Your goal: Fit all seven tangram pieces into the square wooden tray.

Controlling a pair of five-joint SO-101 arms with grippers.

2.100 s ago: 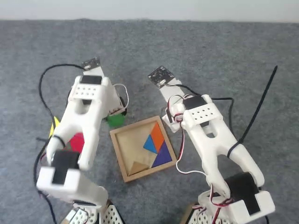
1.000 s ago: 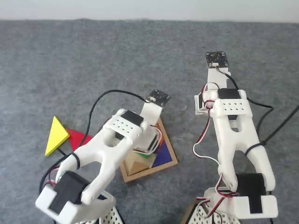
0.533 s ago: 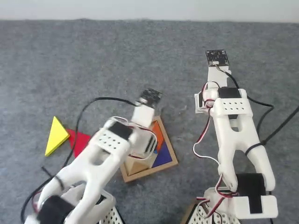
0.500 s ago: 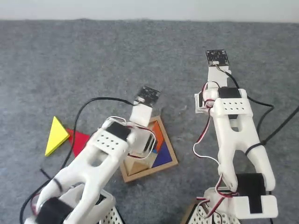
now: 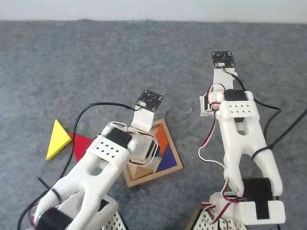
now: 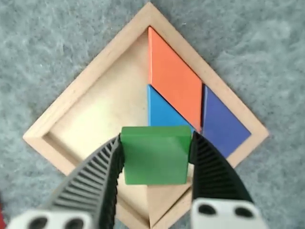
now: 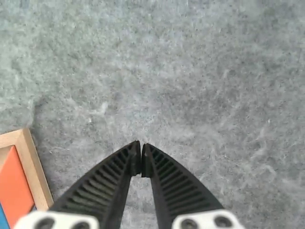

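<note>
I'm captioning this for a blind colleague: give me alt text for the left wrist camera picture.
The left gripper grips a green square piece over the square wooden tray, which rests on grey carpet. Inside the tray lie an orange parallelogram, a blue triangle and a purple piece.

My left arm [image 5: 96,167] and right arm [image 5: 242,134] are chunky white plastic shells with black motor blocks at the joints, and each has a plate dotted with a grid of small round holes [image 5: 236,109]. A black cable [image 5: 96,106] loops off the left one, thin red, white and black wires [image 5: 207,143] trail along the right, and each wrist carries a small dark circuit board [image 5: 222,59] on a white bracket. My left pincer [image 6: 156,143] and right pincer [image 7: 141,145] have black, ribbed, tapering fingers [image 6: 95,181] on pale bases with dark screw holes [image 6: 206,210].
</note>
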